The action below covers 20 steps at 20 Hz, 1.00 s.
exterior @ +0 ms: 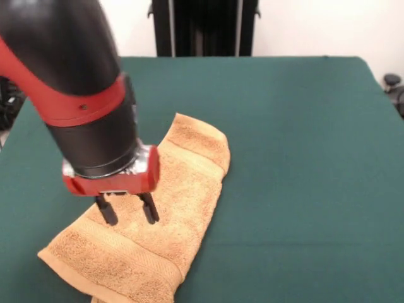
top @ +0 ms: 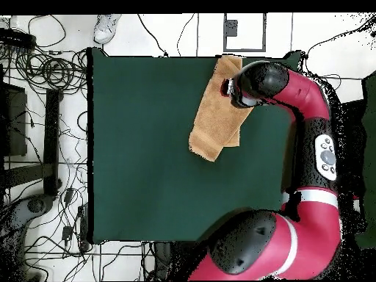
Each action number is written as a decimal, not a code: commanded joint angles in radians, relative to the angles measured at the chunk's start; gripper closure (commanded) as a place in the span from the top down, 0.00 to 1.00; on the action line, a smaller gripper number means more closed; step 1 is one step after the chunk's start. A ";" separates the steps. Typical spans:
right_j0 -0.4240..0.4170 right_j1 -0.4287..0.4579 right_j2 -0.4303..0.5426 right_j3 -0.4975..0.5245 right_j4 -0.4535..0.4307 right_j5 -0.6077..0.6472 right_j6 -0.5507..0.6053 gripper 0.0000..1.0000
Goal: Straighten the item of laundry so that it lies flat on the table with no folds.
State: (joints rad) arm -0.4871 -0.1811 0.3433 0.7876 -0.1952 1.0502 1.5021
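Dark green cloth is covering the table (exterior: 297,158), which is filling most of both views, and a pale wall is showing behind its far edge in the front view, with a dark upright stand (exterior: 203,26) rising there. Cables (top: 44,70) are trailing over the floor beside the table in the overhead view. Lying on the green cloth is the tan-orange towel (exterior: 183,189), folded over on itself into a long strip rather than spread out; in the front view it is running from a rounded, doubled-over end toward the table's middle down to a wider end at the picture's bottom edge, where a woven band is crossing it. In the overhead view the towel (top: 213,117) is sitting against the table's far edge, one end reaching that edge and the other pointing toward the table's middle. The red and black arm (top: 308,154) is reaching across the table and is covering part of the towel's side. The gripper (exterior: 129,213) is hanging over the middle of the strip, its two dark fingers (exterior: 106,211) spread moderately apart with nothing between them, their tips sitting at or just above the terry surface; whether they are touching the cloth I cannot tell.
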 commanded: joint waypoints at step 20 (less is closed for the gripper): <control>-0.008 0.124 0.176 0.022 -0.032 0.145 -0.627 1.00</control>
State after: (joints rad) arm -0.5356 -0.1655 0.4310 0.7813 -0.2068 1.0601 1.0947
